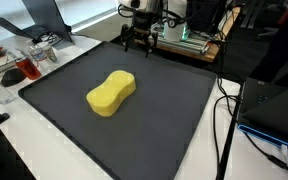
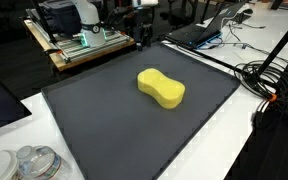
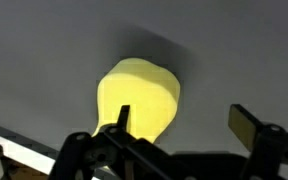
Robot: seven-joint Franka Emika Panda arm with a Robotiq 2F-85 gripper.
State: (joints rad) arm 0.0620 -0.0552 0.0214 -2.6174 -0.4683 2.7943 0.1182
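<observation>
Grey mat (image 1: 169, 125): one sponge (image 1: 111, 93), one gripper (image 3: 184, 118), spread.

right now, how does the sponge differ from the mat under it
The sponge is bright yellow; the mat is dark grey. The sponge is rounded and pinched at the middle; the mat is a flat rectangle. The sponge is small; the mat is far wider. Both lie flat.

The gripper (image 3: 184, 124) is matte black, with two flat, squared fingers (image 3: 246, 122) and chunky black linkage bars (image 3: 84, 150) behind them. In an exterior view, the arm (image 1: 142, 9) above the claw seems white with black parts, though it is small and cropped.
</observation>
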